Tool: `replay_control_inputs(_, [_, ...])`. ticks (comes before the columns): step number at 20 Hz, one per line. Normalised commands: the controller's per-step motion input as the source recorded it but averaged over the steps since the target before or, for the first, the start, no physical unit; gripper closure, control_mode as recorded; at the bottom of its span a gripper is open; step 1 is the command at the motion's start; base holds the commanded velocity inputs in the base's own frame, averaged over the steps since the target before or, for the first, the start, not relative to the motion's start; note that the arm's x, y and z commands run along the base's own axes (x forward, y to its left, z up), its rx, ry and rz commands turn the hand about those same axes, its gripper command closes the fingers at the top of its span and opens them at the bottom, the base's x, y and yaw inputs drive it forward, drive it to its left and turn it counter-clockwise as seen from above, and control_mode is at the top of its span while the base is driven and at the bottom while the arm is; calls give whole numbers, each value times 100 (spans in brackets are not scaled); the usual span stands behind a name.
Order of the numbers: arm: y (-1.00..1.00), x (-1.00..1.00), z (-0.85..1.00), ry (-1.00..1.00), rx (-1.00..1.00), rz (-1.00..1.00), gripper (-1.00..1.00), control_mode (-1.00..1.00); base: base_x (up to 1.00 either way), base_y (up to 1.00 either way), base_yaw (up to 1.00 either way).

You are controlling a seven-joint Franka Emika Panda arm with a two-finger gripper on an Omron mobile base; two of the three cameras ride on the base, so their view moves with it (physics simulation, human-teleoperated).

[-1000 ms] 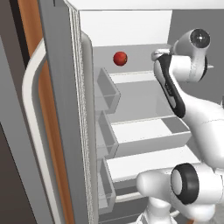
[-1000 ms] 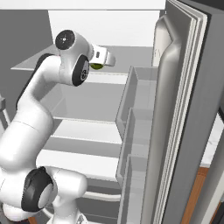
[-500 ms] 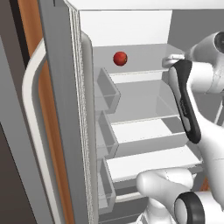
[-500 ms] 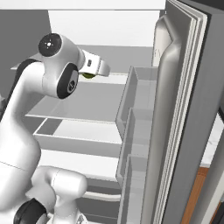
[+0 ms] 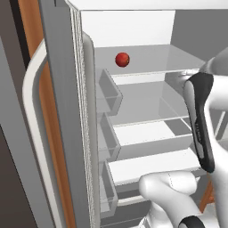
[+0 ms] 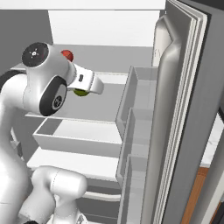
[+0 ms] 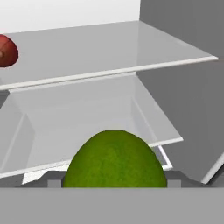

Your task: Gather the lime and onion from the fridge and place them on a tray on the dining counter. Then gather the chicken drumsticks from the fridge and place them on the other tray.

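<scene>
The bright-green lime (image 7: 114,159) sits between my gripper's (image 7: 114,183) fingers at the bottom of the hand view, and the gripper is shut on it. From the right base view the lime (image 6: 80,92) peeks out under the white hand (image 6: 85,81), in front of the fridge's upper shelves. The dark-red onion (image 5: 122,59) rests alone on the top glass shelf (image 5: 147,58), to the left of and behind the hand; it is also the onion (image 6: 67,54) and the onion (image 7: 6,50). The fridge (image 5: 133,26) stands open, its interior white.
The left door (image 5: 58,111) with its curved white handle (image 5: 33,133) carries several bins (image 5: 109,91). The right door (image 6: 183,109) has bins (image 6: 135,109) too. Bare glass shelves (image 7: 87,131) and a drawer (image 6: 74,138) lie below the hand. My forearm (image 5: 200,120) crosses the right side.
The arm has drawn back and downward out of the upper fridge space, carrying the lime away from the top shelf. The onion has stayed where it was.
</scene>
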Motion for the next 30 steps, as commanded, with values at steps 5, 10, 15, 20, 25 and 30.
replay_control_inputs(5, [2, -78, -28, 1, 0, 0, 100, -100, 0, 0, 0])
replay_control_inputs(10, [1, -22, -5, 1, 0, 0, 100, -100, 0, 0, 0])
replay_control_inputs(15, [0, 0, 0, 0, 0, 0, 100, -100, 0, 0, 0])
replay_control_inputs(20, [0, -3, 0, 0, 0, 0, 100, 100, -19, 0, 0])
replay_control_inputs(25, [0, 0, 0, 0, 0, 0, 100, 100, -64, 0, 0])
replay_control_inputs(30, [0, 0, 0, 0, 0, 0, 100, 100, -85, 11, -8])
